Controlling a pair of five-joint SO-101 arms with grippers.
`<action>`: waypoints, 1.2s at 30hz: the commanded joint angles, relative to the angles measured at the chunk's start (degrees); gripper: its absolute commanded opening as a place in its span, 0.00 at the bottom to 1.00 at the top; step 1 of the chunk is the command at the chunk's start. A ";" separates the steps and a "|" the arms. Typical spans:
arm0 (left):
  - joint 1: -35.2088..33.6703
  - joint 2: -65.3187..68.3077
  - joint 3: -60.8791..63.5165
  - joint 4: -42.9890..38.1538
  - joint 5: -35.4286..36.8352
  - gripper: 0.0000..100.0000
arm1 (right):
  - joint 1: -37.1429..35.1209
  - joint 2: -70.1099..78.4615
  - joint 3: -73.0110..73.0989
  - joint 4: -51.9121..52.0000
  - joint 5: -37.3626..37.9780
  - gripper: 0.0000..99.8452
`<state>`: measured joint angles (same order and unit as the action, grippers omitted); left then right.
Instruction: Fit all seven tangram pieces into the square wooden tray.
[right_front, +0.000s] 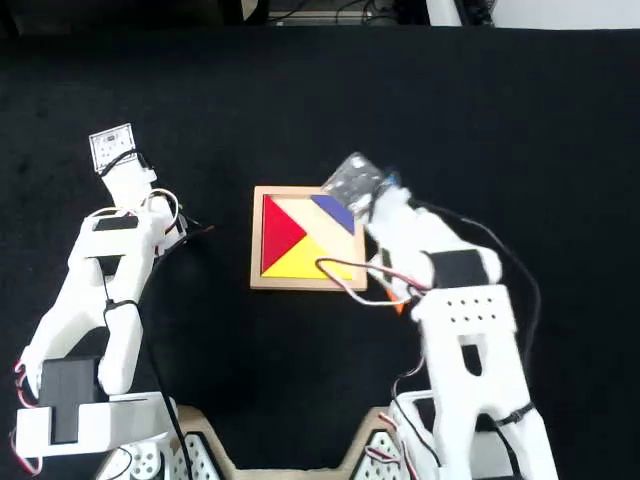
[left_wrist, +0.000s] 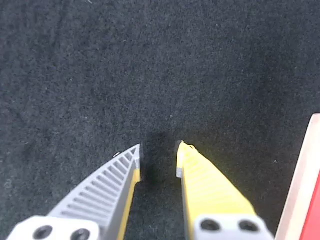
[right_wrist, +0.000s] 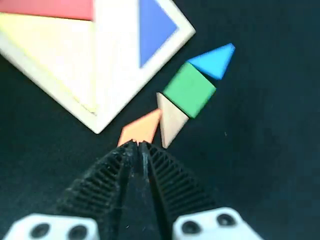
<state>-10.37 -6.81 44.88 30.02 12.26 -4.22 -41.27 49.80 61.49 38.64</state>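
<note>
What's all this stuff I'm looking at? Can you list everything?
tray: one, pale wood, square, mid-table
pieces in the tray: three; red triangle, yellow triangle, blue piece
pieces outside, in a row by the tray's corner: four; light blue triangle, green square, cream triangle, orange piece
cloth: one, black, covering the table
left arm, right arm: white, either side of the tray
left claw: grey and yellow, open, over bare cloth
right claw: black, shut, by the orange piece

right arm (right_front: 430, 250) is covering the right side of the tray (right_front: 257, 240) | tray is running off the picture edge in both wrist views | right gripper (right_wrist: 138, 146) is hiding one tip of the orange piece (right_wrist: 142, 127)
</note>
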 joint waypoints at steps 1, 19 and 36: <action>-0.66 -0.18 -0.40 -0.97 -0.53 0.13 | 2.90 4.09 -0.22 -1.23 -1.76 0.08; -0.57 -0.18 -0.48 -0.97 -0.53 0.13 | -0.79 32.75 -9.27 -7.65 -2.20 0.13; -0.48 -0.18 -0.48 -0.97 -0.53 0.13 | -0.53 40.31 -9.19 -7.91 2.20 0.13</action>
<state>-10.37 -6.81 44.88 30.02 12.26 -4.31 -3.91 41.63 54.20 39.78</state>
